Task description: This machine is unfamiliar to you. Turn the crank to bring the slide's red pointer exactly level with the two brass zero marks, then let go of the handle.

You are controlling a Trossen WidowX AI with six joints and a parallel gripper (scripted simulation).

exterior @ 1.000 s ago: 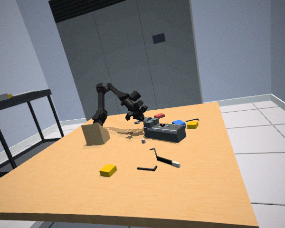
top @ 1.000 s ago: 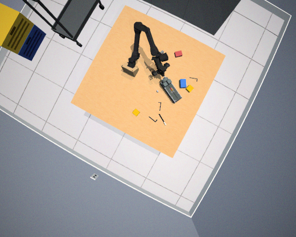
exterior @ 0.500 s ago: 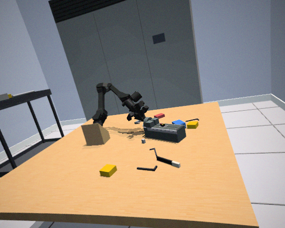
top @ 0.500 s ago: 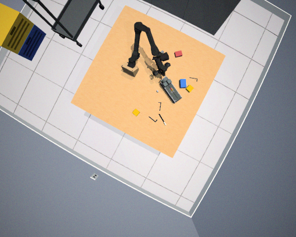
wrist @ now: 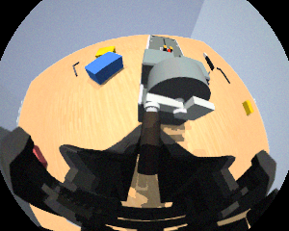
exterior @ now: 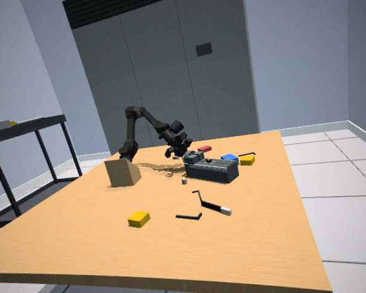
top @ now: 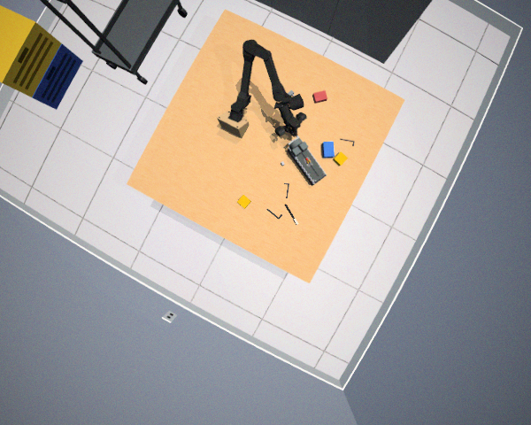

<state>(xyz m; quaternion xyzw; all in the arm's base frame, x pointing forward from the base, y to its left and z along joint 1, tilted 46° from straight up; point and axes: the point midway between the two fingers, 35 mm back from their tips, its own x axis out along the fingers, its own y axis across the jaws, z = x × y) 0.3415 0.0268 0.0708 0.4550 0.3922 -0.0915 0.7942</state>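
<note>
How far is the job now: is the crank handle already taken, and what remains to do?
Done: the end effector has reached the machine and is shut on the crank handle at its end. In hand: turning the crank. Left: bringing the red pointer level with the brass marks, too small to judge here, then letting go.

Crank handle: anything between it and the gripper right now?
Nothing visible. The gripper is shut on the crank handle at the near end of the machine. The blue block and yellow block sit beyond the machine, apart from it.
</note>
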